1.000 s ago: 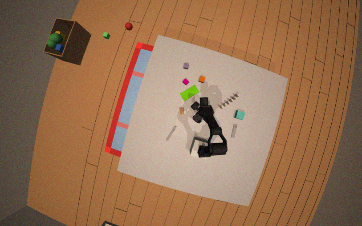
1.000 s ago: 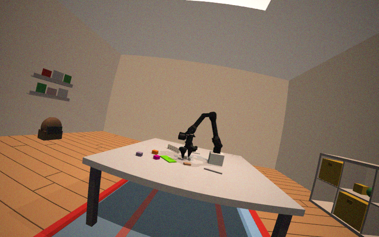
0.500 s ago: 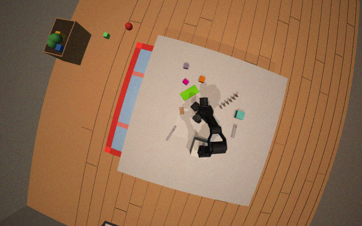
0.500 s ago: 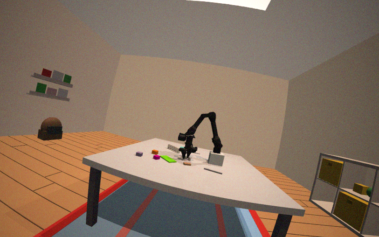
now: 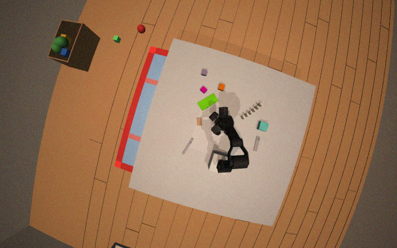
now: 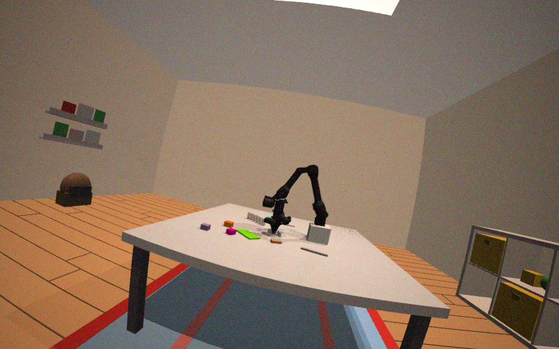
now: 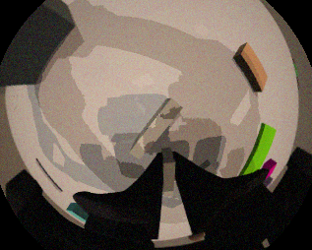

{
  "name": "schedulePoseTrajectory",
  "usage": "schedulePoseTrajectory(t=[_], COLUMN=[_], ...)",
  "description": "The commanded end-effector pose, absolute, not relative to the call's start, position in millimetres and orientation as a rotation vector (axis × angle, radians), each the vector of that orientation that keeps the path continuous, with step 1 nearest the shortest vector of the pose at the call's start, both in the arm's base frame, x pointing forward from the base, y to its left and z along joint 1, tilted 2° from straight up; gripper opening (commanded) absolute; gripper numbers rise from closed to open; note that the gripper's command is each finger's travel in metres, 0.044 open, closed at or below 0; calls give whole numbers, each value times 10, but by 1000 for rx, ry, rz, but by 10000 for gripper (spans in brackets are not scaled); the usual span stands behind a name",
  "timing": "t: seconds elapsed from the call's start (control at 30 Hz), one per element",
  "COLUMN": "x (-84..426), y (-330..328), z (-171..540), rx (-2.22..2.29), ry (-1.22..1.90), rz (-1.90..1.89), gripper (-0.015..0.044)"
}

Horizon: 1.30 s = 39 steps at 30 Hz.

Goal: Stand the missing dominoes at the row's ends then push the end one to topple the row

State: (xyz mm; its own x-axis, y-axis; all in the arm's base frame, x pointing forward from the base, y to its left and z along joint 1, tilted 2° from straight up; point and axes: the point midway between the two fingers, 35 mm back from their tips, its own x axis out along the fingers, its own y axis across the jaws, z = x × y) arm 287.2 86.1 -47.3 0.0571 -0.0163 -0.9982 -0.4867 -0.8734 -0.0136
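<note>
The row of several small beige dominoes [image 5: 251,110] [image 6: 255,218] stands right of the arm in the top view. My gripper [image 7: 166,156] [image 6: 274,232] points down at the table, well to the left of the row. Its fingers are nearly together, shut on a beige domino [image 7: 169,178] that shows as a narrow strip between them in the wrist view. Another loose domino [image 7: 156,129] lies flat just beyond the fingertips. The arm hides the fingertips and both these dominoes in the top view. How firmly the strip is gripped is hard to tell.
A green board [image 5: 207,101] [image 6: 247,233] [image 7: 261,148], a tan block [image 5: 198,121] [image 7: 254,66], a magenta cube [image 5: 203,89], an orange cube [image 5: 221,86] and a purple cube [image 5: 204,72] lie around the gripper. A teal block [image 5: 262,125] sits near the row. Two thin grey bars [image 5: 187,146] [image 5: 256,143] flank the arm.
</note>
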Motion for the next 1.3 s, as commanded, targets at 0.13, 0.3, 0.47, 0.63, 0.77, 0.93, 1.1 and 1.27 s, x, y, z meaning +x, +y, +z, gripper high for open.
schedulePoseTrajectory(t=[0.13, 0.3, 0.47, 0.63, 0.77, 0.93, 1.1, 1.27], x=[2871, 2868, 2878, 3095, 3186, 3155, 3041, 2984], y=[903, 944, 925, 333, -265, -877, -1395, -1572], z=[24, 656, 681, 701, 717, 730, 742, 747], rx=[-1993, -1993, -1979, -1579, -1175, -754, -394, -271], ry=[495, 494, 513, 940, 1223, 1401, 1486, 1505], rz=[1879, 1878, 1865, 1479, 1086, 679, 329, 207], gripper=[30, 30, 30, 30, 30, 30, 30, 30])
